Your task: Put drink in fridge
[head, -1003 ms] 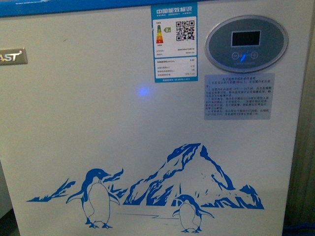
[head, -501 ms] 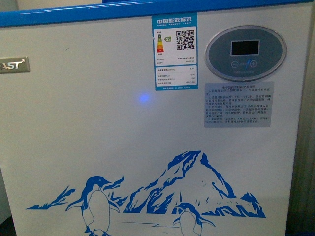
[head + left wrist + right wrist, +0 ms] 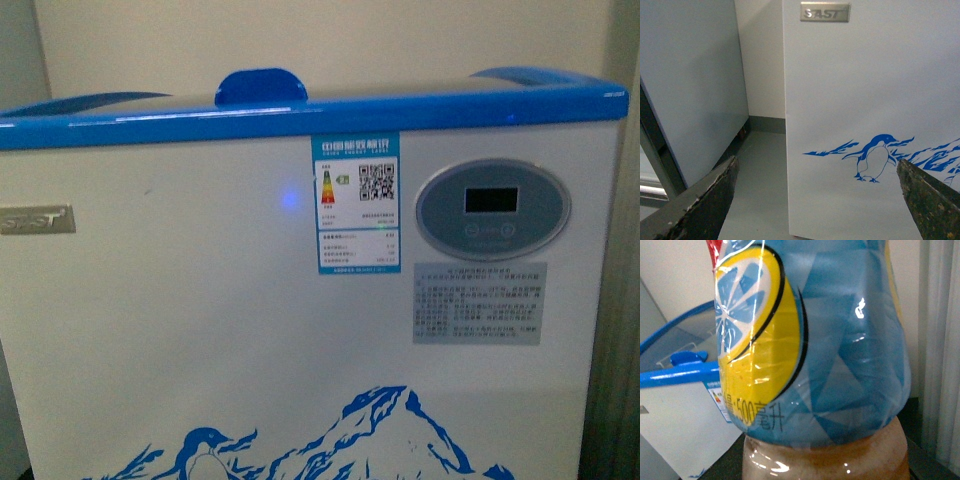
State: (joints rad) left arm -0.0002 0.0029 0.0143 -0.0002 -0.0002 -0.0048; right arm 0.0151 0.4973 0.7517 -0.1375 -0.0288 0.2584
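The drink is a bottle with a blue wrap and a yellow lemon slice on it. It fills the right wrist view, very close to the camera, and brown drink shows in its lower part. It is outside the fridge, which shows further back behind it. The right tool's dark fingers show at the bottom corners, clamped on the bottle.

The left tool has its two dark fingers far apart, with nothing between them. It is low down, facing the penguin on the white front of the fridge.

The fridge has a blue rim on top, a sticker and an oval grey panel. A grey cabinet stands beside it on the floor. A pale wall is behind.
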